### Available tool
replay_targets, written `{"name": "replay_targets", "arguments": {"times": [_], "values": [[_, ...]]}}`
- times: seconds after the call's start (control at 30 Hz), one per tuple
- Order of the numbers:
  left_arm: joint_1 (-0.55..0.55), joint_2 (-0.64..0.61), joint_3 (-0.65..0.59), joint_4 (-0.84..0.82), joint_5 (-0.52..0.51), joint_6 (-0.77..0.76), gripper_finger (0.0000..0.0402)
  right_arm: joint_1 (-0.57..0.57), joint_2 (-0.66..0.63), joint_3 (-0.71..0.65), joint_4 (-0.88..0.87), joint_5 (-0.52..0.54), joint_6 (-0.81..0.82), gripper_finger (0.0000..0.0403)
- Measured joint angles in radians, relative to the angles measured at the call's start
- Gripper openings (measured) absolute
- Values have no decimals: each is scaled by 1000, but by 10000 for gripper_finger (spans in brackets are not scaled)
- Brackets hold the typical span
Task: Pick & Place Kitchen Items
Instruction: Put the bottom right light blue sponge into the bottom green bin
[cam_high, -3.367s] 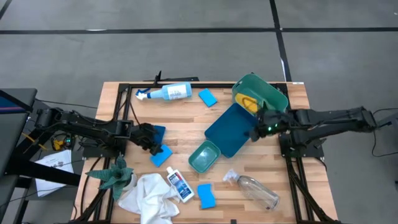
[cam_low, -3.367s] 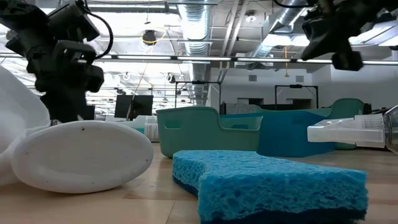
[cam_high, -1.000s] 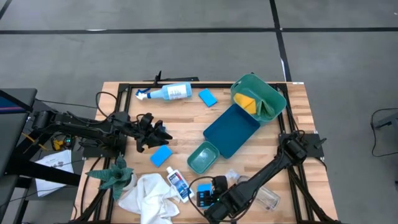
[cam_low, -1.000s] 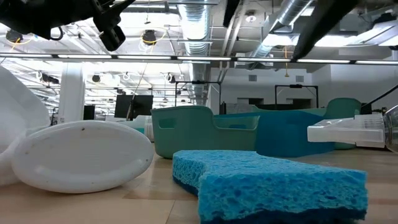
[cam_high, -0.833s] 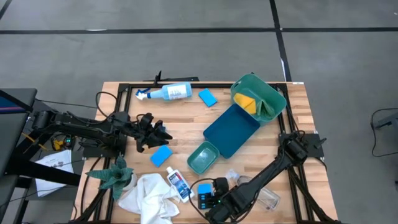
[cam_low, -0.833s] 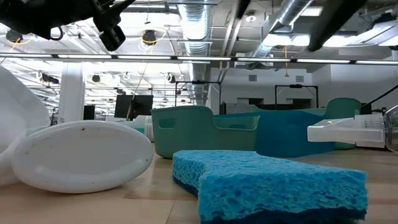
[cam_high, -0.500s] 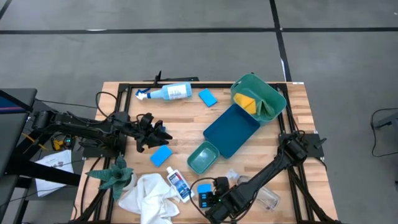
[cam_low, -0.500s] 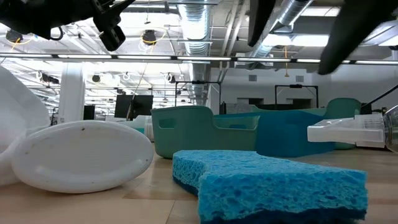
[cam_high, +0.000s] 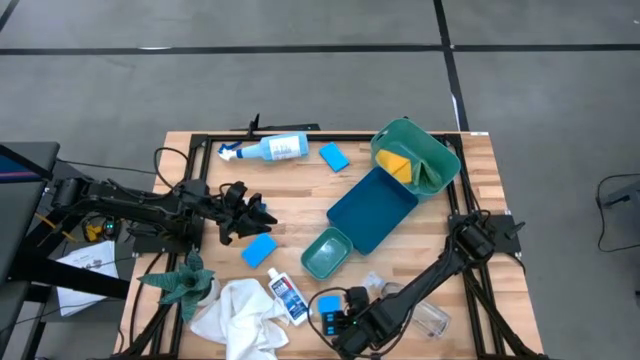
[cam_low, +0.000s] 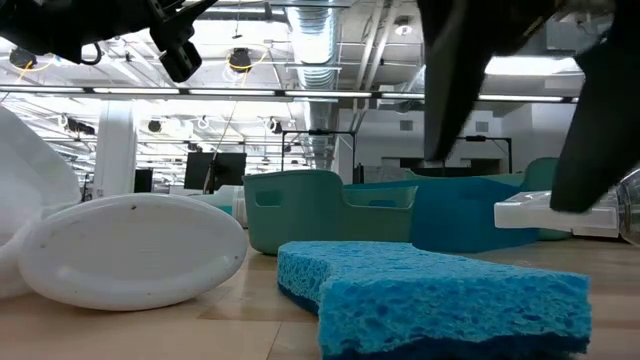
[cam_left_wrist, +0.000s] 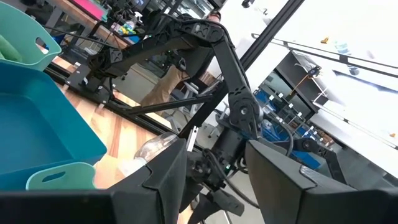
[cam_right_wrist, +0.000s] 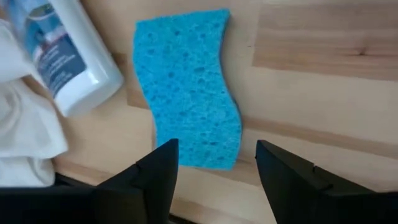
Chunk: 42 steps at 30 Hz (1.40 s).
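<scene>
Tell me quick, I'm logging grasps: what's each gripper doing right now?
Left gripper: open, holding nothing, raised above the table.
Right gripper: open, empty, just above the blue sponge.

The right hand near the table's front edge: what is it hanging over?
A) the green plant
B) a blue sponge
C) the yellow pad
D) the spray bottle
B: the right hand hangs open over a blue sponge, which lies flat on the wood beside the small blue-labelled bottle, fingers apart and not touching it.
</scene>
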Motion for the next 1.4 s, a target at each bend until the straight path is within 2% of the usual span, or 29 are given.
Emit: {"name": "replay_targets", "arguments": {"times": [0.37,0.57,0.9,1.17,1.4], "values": [[0,0,0,0,0,-1,163,-17,-1,-44,10,1,-16,206],[0,0,0,0,0,-1,163,-21,-1,-104,134,1,-25,205],[0,0,0,0,0,-1,163,-20,-2,-149,170,1,-24,195],[0,0,0,0,0,-1,163,-21,-3,-168,198,4,-26,132],[0,0,0,0,0,-1,163,-20,-3,-168,193,7,-37,22]]}}
